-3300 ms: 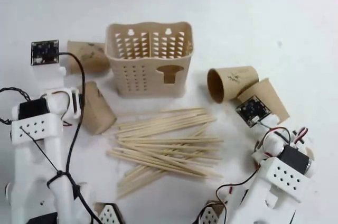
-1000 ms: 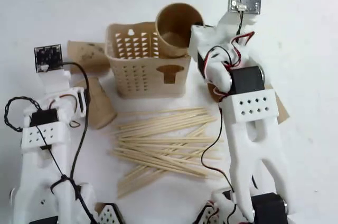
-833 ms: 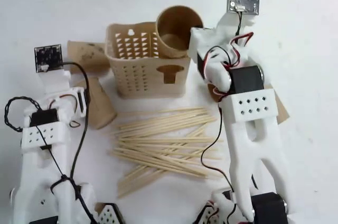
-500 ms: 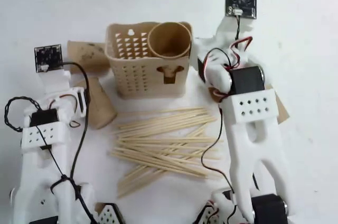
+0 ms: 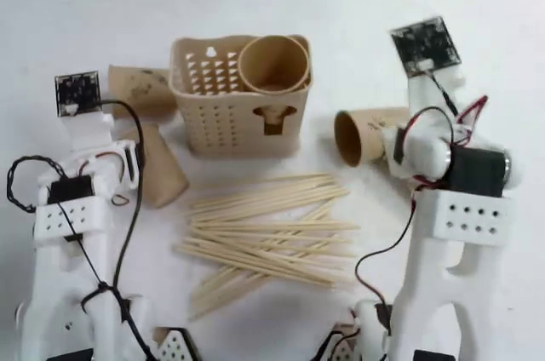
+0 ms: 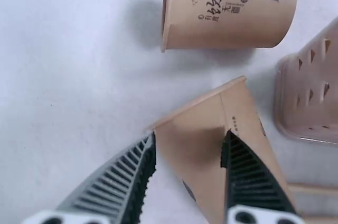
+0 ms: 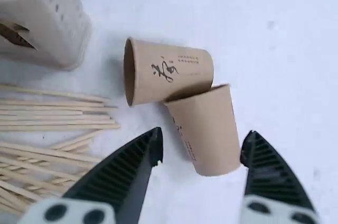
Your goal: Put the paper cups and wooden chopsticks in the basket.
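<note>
Basket [image 5: 238, 101], pale perforated plastic, upper middle of high view; upright cup [image 5: 272, 63], brown paper, in its right half. Chopsticks [image 5: 268, 233], thin pale wood, heaped loose on white table [image 5: 477, 20] below it. My left gripper [image 6: 187, 142] spread, ribbed fingers [image 6: 132, 166] either side of near cup [image 6: 206, 139]; far cup [image 6: 227, 10] lies beyond. My right gripper [image 7: 202, 137] wide apart over tipped cup [image 7: 208, 129], which touches printed cup [image 7: 169, 71].

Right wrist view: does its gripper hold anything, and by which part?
Nothing is held. The right gripper is open, fingers apart from the lying paper cup.
</note>
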### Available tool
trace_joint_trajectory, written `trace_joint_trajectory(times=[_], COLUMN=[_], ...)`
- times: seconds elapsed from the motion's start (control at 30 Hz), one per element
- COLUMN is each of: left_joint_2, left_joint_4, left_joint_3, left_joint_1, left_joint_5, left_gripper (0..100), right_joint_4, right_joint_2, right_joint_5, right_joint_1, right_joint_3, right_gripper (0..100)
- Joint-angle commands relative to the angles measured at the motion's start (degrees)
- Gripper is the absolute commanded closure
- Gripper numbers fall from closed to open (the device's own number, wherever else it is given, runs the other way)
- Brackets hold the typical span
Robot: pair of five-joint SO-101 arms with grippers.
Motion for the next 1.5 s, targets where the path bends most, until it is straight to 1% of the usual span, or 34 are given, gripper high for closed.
trace_joint_trajectory(times=[0.0, 0.1, 0.17, 0.37, 0.53, 0.6, 0.8, 0.9, 1.17, 1.3, 1.47], left_joint_2=[-0.6, -0.7, -0.8, -0.8, -0.8, -0.8, -0.8, -0.8, -0.8, -0.8, -0.8], left_joint_4=[0.2, -0.3, -0.3, -0.3, -0.3, -0.3, -0.3, -0.3, -0.3, -0.3, -0.3], left_joint_3=[0.1, 0.9, 1.0, 0.9, 0.9, 0.9, 0.9, 0.9, 1.0, 1.0, 1.1], left_joint_1=[0.9, 0.9, 0.9, 0.9, 0.9, 0.9, 0.9, 0.9, 1.0, 1.0, 1.0], left_joint_5=[0.4, 0.2, 0.2, 0.1, 0.1, 0.1, 0.1, 0.1, 0.1, 0.2, 0.2], left_gripper=[79, 79, 79, 79, 79, 79, 79, 79, 79, 79, 79], right_joint_4=[-4.3, -10.4, -14.7, -28.2, -34.1, -36.2, -42.3, -45.4, -47.4, -48.6, -48.6], right_joint_2=[-1.6, -1.6, -1.7, -1.6, -1.6, -1.6, -1.5, -1.5, -1.0, 5.3, 14.2], right_joint_5=[1.1, 4.1, 4.8, 5.3, 6.3, 6.3, 6.3, 6.3, 6.0, 5.7, 3.4], right_joint_1=[0.1, -4.9, -7.9, -10.4, -14.1, -14.2, -10.8, -10.3, -10.7, -10.2, -8.6], right_joint_3=[7.6, 15.0, 19.0, 27.7, 32.9, 33.8, 36.7, 38.6, 38.9, 36.7, 30.3], right_gripper=[75.9, 75.9, 75.9, 75.8, 75.8, 75.8, 75.8, 75.8, 75.8, 75.8, 75.8])
